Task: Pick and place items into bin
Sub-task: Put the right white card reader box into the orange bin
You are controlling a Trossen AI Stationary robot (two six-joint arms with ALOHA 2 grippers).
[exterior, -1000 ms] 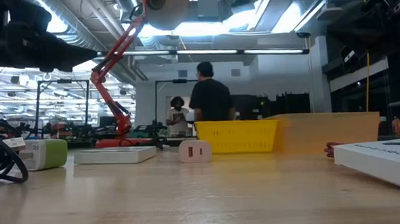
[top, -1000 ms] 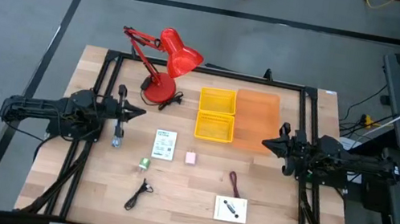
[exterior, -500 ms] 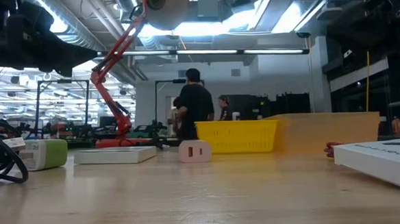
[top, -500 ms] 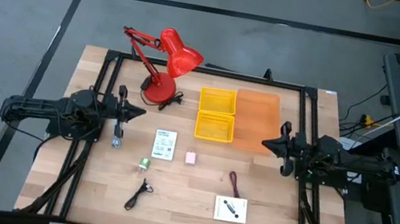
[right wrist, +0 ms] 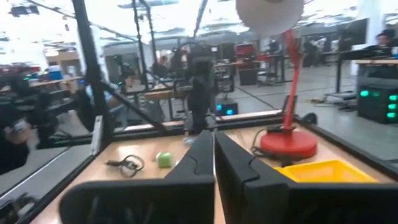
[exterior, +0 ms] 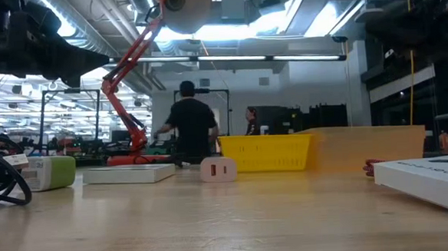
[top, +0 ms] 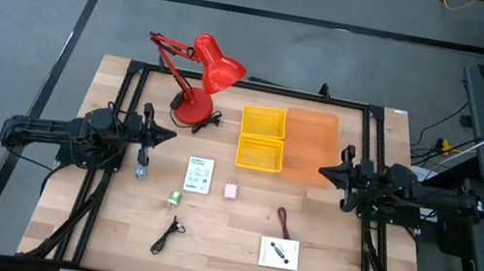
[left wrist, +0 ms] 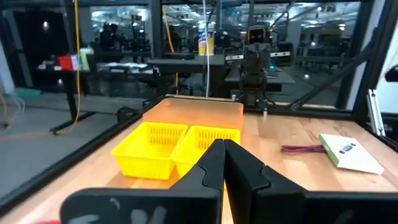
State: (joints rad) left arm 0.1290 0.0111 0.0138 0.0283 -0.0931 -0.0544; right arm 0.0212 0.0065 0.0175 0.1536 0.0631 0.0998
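Nothing picked yet: left end effector [top: 146, 132] and right end effector [top: 342, 176] hover at the worktop [top: 234, 243] sides, fingers together, items like the white packet [top: 199, 175] and pink block [top: 230, 192] near the yellow bin [top: 260, 140], so next an arm must open and reach.

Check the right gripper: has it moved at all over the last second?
Barely. In the high view the right gripper has stayed in nearly the same place beside the orange bin.

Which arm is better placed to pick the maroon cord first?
Probably right: the right gripper hangs nearer the maroon cord and the yellow bin. The left gripper waits across the table.
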